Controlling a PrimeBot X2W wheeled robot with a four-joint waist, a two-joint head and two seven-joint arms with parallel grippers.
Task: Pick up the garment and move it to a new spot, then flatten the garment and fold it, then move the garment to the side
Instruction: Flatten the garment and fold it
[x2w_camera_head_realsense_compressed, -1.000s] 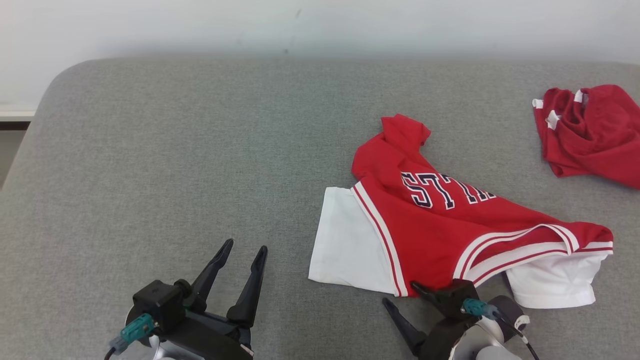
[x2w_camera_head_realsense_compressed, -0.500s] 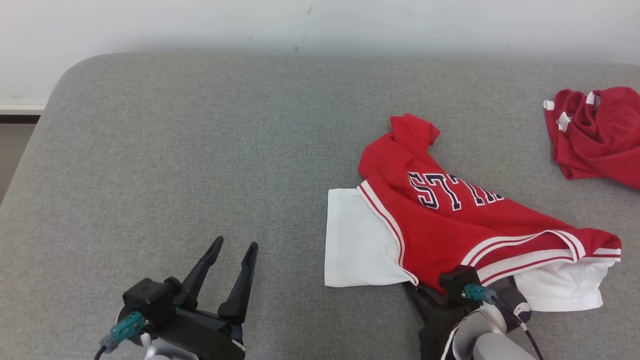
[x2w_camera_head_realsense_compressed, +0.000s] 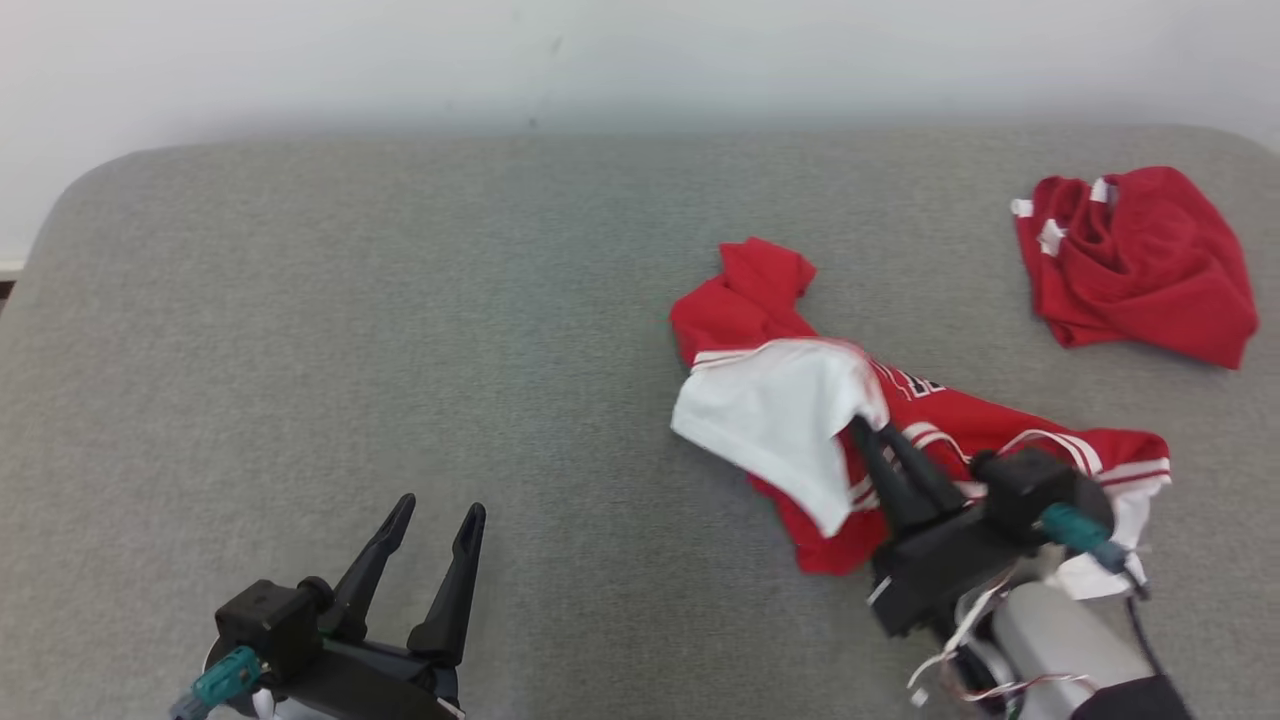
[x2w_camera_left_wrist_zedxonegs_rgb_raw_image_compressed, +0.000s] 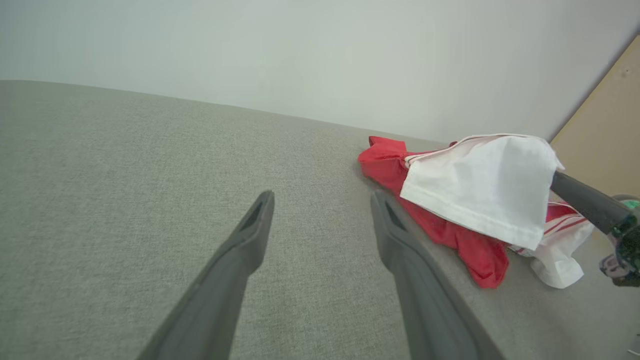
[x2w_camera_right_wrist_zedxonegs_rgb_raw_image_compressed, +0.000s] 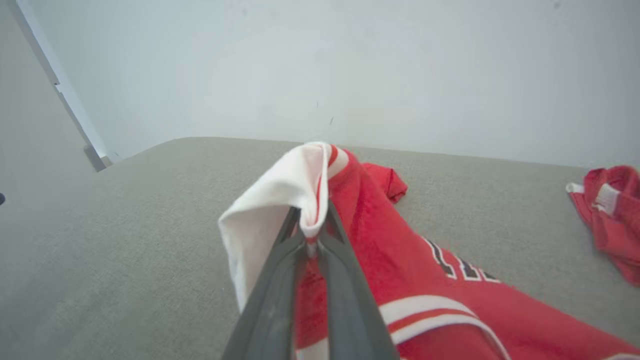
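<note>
- Right pincer (x2w_camera_head_realsense_compressed: 872, 432): clenched on the garment (x2w_camera_head_realsense_compressed: 960, 425), a red jersey-knit top with white sleeves, striped white trim and dark lettering. In the right wrist view the two dark fingers pinch a fold of cloth where the white sleeve (x2w_camera_head_realsense_compressed: 785, 415) meets the red body.
- Garment: lies right of centre on the table (x2w_camera_head_realsense_compressed: 400, 300), a flat top covered in grey woven cloth. The gripped sleeve is raised and drapes over the fingers. The rest of the body trails on the cloth below and behind it, bunched rather than spread.
- Left pincer (x2w_camera_head_realsense_compressed: 440, 507): released, its fingers spread and holding nothing. It hovers over bare grey cloth, well apart from the garment.
- Second red garment (x2w_camera_head_realsense_compressed: 1140, 260): a crumpled heap with white trim near the far right edge, apart from the one in hand and untouched.
- Step in hand (judgement): the first one, picking the garment up to carry it to a new spot. The grasp is made, but most of the cloth is not yet off the table.
- Next move (judgement): raise the grip enough for the trailing body to clear the table, then carry it towards the open area at the centre or left. The free pincer could take a second edge there for flattening. A single pinch at one sleeve may let the cloth twist or drag.
</note>
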